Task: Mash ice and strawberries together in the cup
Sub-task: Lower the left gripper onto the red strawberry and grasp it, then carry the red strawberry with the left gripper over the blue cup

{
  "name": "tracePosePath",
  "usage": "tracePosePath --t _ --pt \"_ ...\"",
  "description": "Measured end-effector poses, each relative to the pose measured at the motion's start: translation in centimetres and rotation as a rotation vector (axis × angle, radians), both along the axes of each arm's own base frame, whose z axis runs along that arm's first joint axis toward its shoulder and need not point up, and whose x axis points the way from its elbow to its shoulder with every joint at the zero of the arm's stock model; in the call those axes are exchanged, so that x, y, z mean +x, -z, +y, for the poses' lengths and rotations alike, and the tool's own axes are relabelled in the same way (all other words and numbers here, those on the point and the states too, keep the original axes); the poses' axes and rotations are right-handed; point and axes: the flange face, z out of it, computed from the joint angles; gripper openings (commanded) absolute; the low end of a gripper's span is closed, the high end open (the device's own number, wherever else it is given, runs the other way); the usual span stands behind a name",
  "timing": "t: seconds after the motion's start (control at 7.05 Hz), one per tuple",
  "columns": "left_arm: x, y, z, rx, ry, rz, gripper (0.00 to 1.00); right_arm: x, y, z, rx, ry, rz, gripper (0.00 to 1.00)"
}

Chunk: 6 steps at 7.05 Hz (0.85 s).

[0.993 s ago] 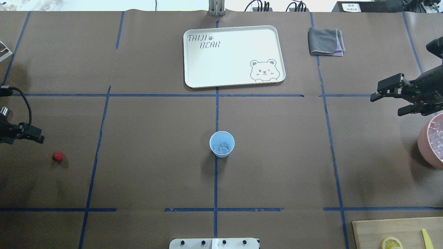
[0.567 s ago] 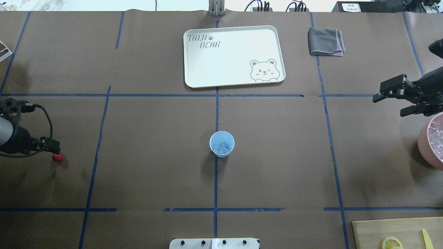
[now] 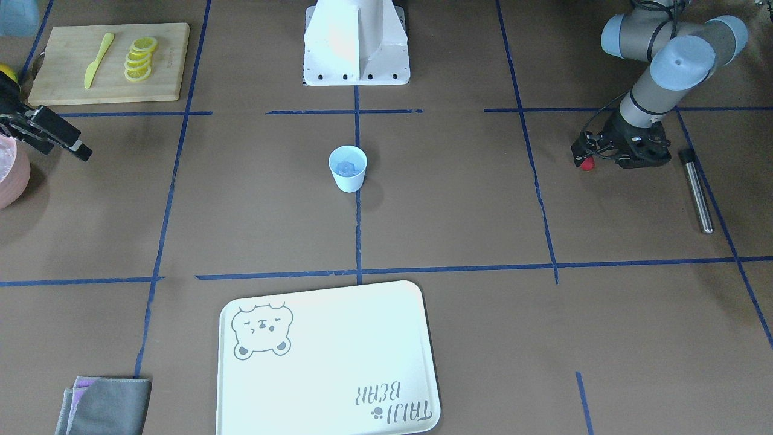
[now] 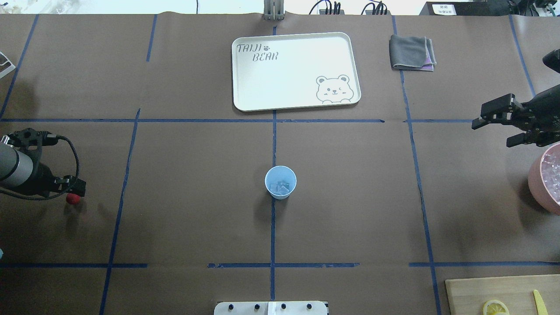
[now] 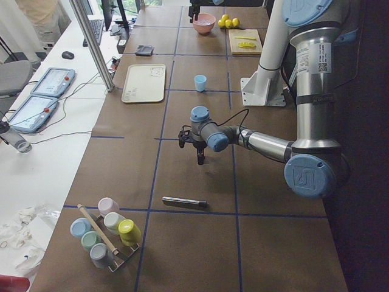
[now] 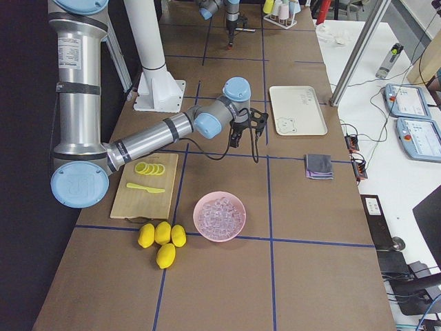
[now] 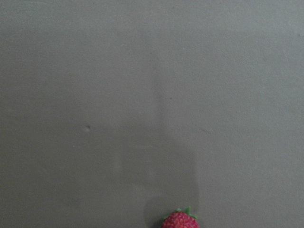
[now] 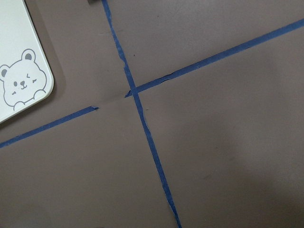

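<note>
The pale blue cup stands upright at the table's centre, also seen in the front view. Ice lies inside it. One red strawberry rests on the paper at the far left. My left gripper points down right over it, fingers apparently apart and nothing held. The front view shows the berry at the fingertips, and the left wrist view catches it at the bottom edge. My right gripper hovers open and empty at the far right.
A pink bowl of ice sits below the right gripper. Also on the table are a white tray at the back, a grey cloth, a cutting board with lemon slices, and a metal rod beside the left arm.
My left arm has swung in from the table's left edge and come down over the strawberry. The right gripper has barely moved. The cup has not moved.
</note>
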Motion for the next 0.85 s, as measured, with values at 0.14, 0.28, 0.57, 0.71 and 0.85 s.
tracePosePath --t 0.14,0.28,0.57,0.71,0.85 --pt "0.21 -0.24 -0.07 -0.003 -0.002 -0.003 0.91 0.01 0.03 -0.02 0.001 -0.001 0.001 1.00" --pt "0.43 -0.37 -0.16 -0.004 -0.004 -0.005 0.89 0.01 0.08 -0.02 0.002 -0.002 0.001 1.00" --pt "0.72 -0.45 -0.15 -0.005 -0.008 -0.005 0.83 0.02 0.12 -0.01 0.003 -0.002 0.001 1.00" --pt "0.89 -0.57 -0.03 -0.007 -0.013 -0.007 0.78 0.03 0.10 0.01 0.003 -0.002 0.001 1.00" --pt "1.00 -0.70 0.03 -0.009 -0.015 -0.008 0.77 0.04 0.11 0.03 0.003 -0.002 0.001 1.00"
